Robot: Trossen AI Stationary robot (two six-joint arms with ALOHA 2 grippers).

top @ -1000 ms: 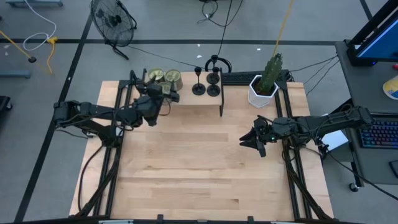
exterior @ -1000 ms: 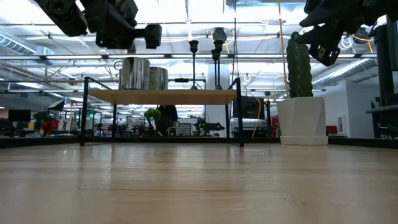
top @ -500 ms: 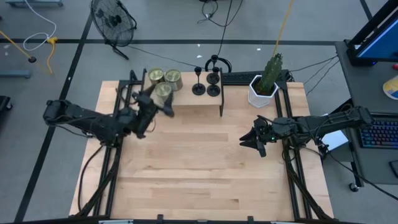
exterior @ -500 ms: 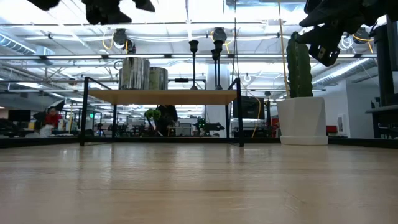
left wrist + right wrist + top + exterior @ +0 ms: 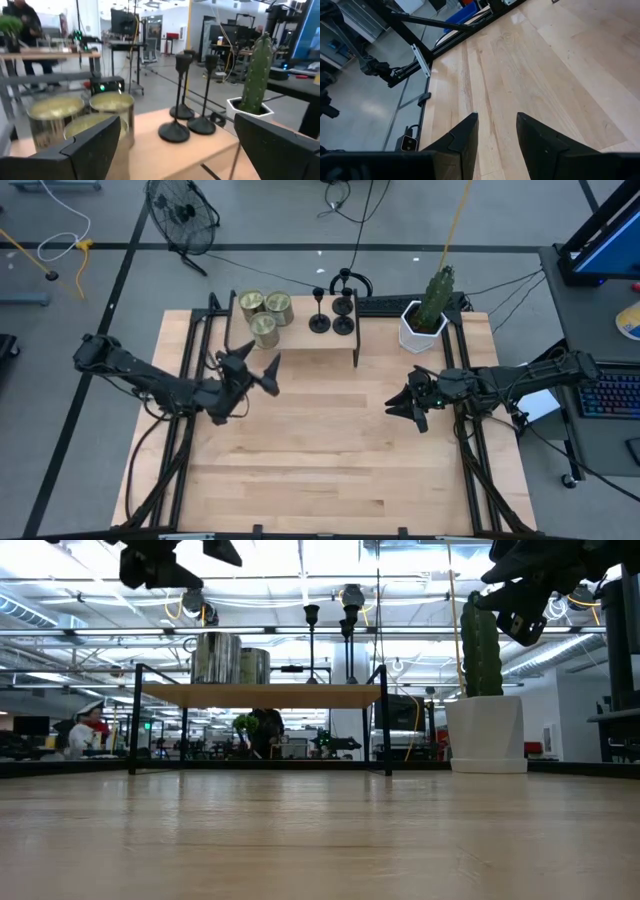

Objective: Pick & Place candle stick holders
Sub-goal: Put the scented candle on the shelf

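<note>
Three matte-black candlestick holders [image 5: 175, 131] stand by their round bases on a small wooden shelf [image 5: 300, 340] at the table's far middle; they also show in the high view [image 5: 319, 323]. My left gripper [image 5: 258, 366] hovers in front of the shelf's left part, open wide and empty, facing the holders. My right gripper [image 5: 395, 404] hangs over the table's right half, open and empty; its own wrist view [image 5: 495, 134] shows only bare tabletop ahead.
Three gold cans [image 5: 262, 328] stand on the shelf's left part, close to my left gripper. A cactus in a white pot [image 5: 425, 320] stands right of the shelf. People show in the room beyond the table [image 5: 85, 730]. Bare wood lies between the grippers [image 5: 320, 430].
My left gripper has drawn back from the gold cans on the shelf toward the table's near edge and has risen. The nearest can, covered by the gripper before, now shows in full.
</note>
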